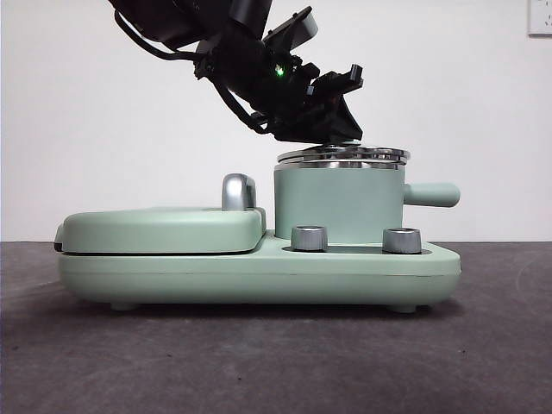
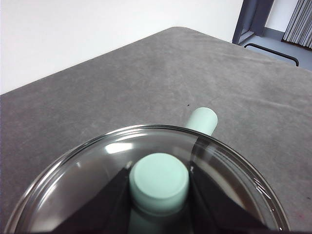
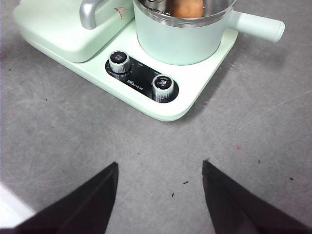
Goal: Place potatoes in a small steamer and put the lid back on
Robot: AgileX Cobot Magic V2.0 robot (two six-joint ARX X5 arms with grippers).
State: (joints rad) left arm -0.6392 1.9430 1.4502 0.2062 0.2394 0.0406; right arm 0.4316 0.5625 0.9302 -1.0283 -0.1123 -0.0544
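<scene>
The mint green steamer pot (image 1: 338, 203) stands on the right half of the cooker base (image 1: 259, 272), its stubby handle (image 1: 431, 194) pointing right. The glass lid with a steel rim (image 1: 343, 155) lies on or just above the pot's rim. My left gripper (image 1: 341, 136) comes down from the upper left and is shut on the lid's mint green knob (image 2: 159, 181), one jaw on each side. The orange-brown potato (image 3: 187, 8) shows inside the pot (image 3: 180, 41) in the right wrist view. My right gripper (image 3: 160, 168) is open and empty over the table in front of the cooker.
The flat green griddle cover (image 1: 159, 228) with its chrome handle (image 1: 238, 191) fills the base's left half. Two steel dials (image 1: 310, 238) (image 1: 401, 240) sit on the base's front. Grey table runs all around; a white wall stands behind.
</scene>
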